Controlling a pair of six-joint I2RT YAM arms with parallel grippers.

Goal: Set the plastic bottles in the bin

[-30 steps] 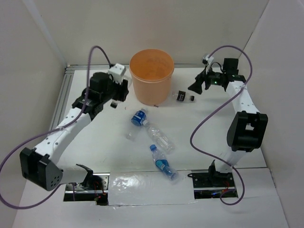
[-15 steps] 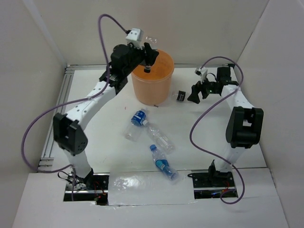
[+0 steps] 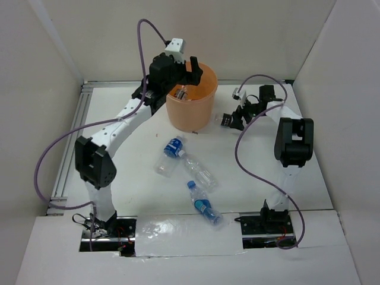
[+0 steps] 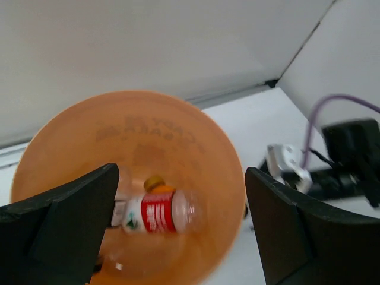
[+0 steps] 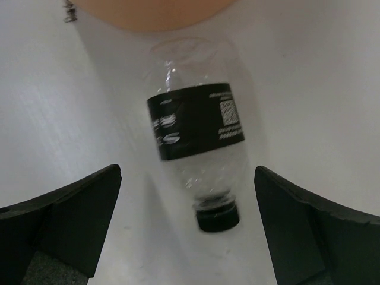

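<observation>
My left gripper hangs open over the bin, a round pale-orange bucket. In the left wrist view the left gripper has nothing between its fingers, and a red-labelled bottle lies blurred inside the bin. My right gripper is open, low on the table right of the bin. A black-labelled bottle lies on its side, cap toward the right gripper, its neck between the wide jaws, untouched. Three more bottles lie mid-table: a blue-labelled one, a clear one and a blue-capped one.
White walls enclose the table on three sides. An aluminium rail runs along the left edge. Purple cables loop beside both arms. A clear plastic sheet lies at the near edge between the arm bases.
My left arm rose from beside the bin to above it, opened, and its bottle dropped inside. My right gripper opened wider and moved down to the black-labelled bottle.
</observation>
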